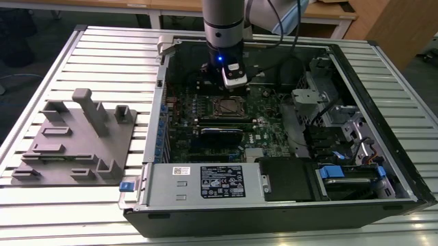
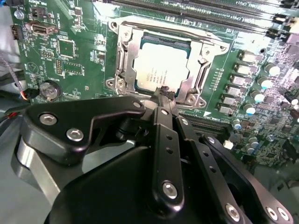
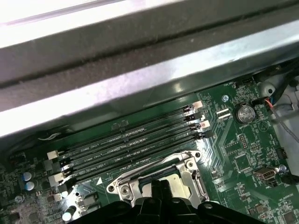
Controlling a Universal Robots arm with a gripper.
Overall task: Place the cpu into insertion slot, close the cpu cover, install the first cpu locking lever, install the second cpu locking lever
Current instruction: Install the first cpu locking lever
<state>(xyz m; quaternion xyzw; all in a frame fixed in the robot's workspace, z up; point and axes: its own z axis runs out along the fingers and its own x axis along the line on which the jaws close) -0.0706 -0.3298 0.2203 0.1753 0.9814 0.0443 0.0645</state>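
1. An open computer case (image 1: 274, 128) lies on its side on a table (image 1: 116, 56) of ribbed aluminium slats. Wooden desks (image 1: 329, 10) stand behind it, and a grey moulded fixture (image 1: 75, 138) rests on the slats at the exterior view's left, well apart from the case.

2. The exterior view takes in the whole case: the green motherboard (image 1: 205, 118), the power supply (image 1: 212, 182) along the near wall, and the arm (image 1: 224, 31) reaching straight down with a blue light lit near its wrist.

3. The second wrist view looks down over the black gripper (image 2: 162, 93) onto the socket. The first wrist view shows long black memory slots (image 3: 135, 140) beside the socket, the case wall above them and a round coin battery (image 3: 244, 113).

4. The cpu (image 2: 161, 63), a pale silver-grey square, sits inside the insertion slot (image 2: 122, 60). The cpu cover (image 2: 198, 77), a thin silvery frame, appears to lie down around the chip, though its near edge is hidden by the gripper.

5. The fingers (image 2: 163, 100) are pressed together with nothing between them, their tips at the socket's near edge, just beside the chip.
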